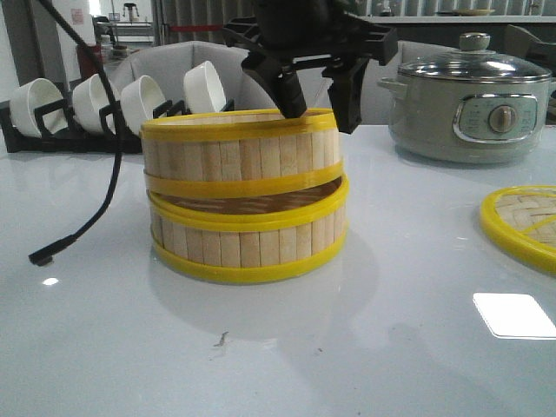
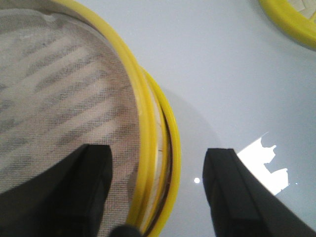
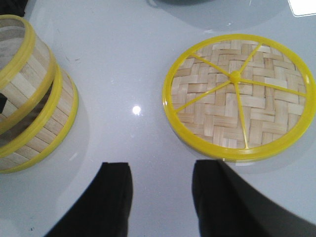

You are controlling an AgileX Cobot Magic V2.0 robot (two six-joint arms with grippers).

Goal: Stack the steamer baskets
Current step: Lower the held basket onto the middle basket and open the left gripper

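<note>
Two round steamer baskets are seen stacked on the white table. The lower basket (image 1: 248,239) is lying flat. The upper basket (image 1: 239,156) is set on it tilted and slightly shifted (a dark gap is shown between them). Both are made of pale bamboo slats with yellow bands.

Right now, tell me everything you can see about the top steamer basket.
The upper steamer basket is a round shallow ring of pale bamboo slats with yellow bands and a whitish liner inside. It sits tilted on the lower basket, not fully seated, a gap showing on the near side. The left gripper straddles its far right rim, jaws open, one finger inside, one outside.
</note>
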